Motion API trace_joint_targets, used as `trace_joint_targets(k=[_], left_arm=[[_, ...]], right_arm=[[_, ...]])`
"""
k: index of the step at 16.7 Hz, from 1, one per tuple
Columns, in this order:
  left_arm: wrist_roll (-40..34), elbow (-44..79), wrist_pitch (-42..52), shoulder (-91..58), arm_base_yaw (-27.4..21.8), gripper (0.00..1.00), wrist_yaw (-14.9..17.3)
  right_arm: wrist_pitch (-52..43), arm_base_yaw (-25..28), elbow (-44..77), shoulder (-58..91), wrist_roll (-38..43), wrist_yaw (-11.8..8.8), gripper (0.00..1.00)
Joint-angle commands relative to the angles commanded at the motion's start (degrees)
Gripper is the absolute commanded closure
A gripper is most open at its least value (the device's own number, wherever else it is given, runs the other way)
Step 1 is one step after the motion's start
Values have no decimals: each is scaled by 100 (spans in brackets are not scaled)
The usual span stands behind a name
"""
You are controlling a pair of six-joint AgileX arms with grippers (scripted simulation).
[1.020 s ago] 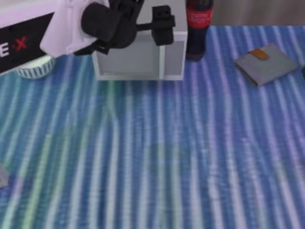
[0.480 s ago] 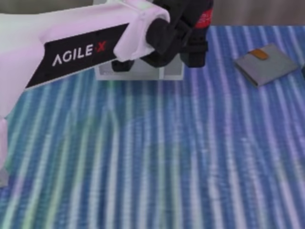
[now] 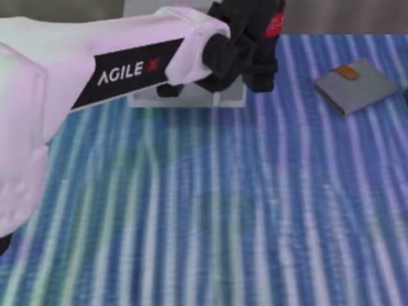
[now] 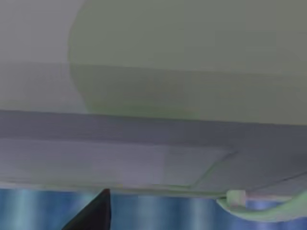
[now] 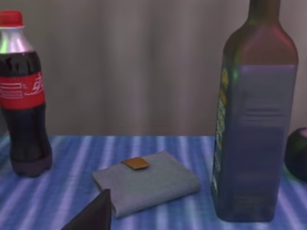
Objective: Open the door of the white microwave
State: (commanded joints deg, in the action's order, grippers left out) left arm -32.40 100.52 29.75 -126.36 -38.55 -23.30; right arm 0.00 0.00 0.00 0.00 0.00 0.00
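The white microwave (image 3: 220,97) stands at the far edge of the blue striped tabletop (image 3: 242,210), left of the grey wallet (image 3: 355,85), and only a strip of its pale front shows below the left arm (image 3: 127,70) — the door (image 3: 191,97) is almost wholly covered, so whether it is shut or ajar cannot be told from above. In the left wrist view a broad pale grey-white surface (image 4: 153,143) fills nearly everything, seen very close, with a band of tabletop along one edge and a curved pale-green rim (image 4: 268,211) at a corner; which part of the microwave this is I cannot tell. The left gripper (image 3: 252,54) is over the microwave's side nearest the wallet, its black body masking the red-labelled cola bottle (image 3: 274,22) beside the appliance; whether its jaws are open, closed or touching anything cannot be told. The right gripper is not seen from above — its wrist view shows only a dark finger tip (image 5: 93,213), the wallet, the cola bottle and a tall dark green bottle (image 5: 254,124), and its jaws' state cannot be told
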Motion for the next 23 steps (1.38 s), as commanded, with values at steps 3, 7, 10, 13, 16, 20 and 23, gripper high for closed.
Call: trace_joint_targets(k=[3,7,10,13,16,20,23], left_arm=[[150,233,-334,-501,165,0,102],[170,257,-377,-549,187,0,116],[170,257,-377,-549,187,23,116],[170,257,-377,-549,187,45,116],[170,257,-377,-549,187,68,116],[170,257,-377,-549,187,98,116],[170,257,-377,-549,187,100,116]], right_arm=[[0,0,0,0,0,0,0],[0,0,0,0,0,0,0],[0,0,0,0,0,0,0],[0,0,0,0,0,0,0],[0,0,0,0,0,0,0],[0,0,0,0,0,0,0],[0,0,0,0,0,0,0]])
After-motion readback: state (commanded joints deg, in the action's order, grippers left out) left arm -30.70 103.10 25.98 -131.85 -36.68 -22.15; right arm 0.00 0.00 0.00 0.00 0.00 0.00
